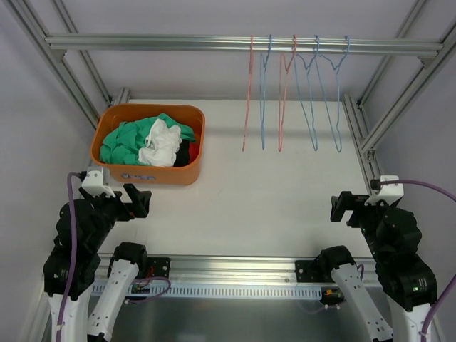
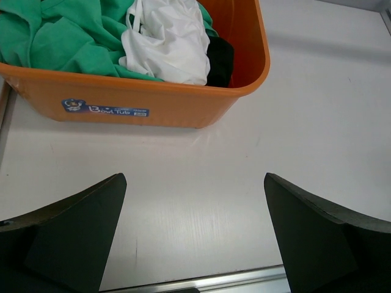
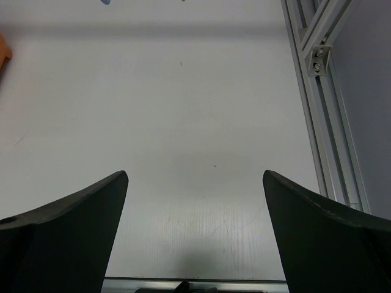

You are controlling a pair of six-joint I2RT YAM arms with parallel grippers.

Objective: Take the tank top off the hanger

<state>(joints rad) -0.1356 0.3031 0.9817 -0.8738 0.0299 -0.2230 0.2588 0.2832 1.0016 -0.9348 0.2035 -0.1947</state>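
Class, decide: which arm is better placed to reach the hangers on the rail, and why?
Probably the right. The hangers hang right of centre, nearer the open right end effector. The open left end effector sits by the orange tub, farther off. All hangers look bare.

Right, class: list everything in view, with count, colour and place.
orange plastic tub: one, orange, table's far left
green fabric garment: one, green, in tub
white fabric garment: one, white, in tub
black garment: one, black, in tub
pink wire hangers: two, pink, on rail
blue wire hangers: three, blue, on rail
aluminium rail: one, silver, overhead
white table: one, white, underneath
left gripper: one, black, open, near tub
right gripper: one, black, open, right side
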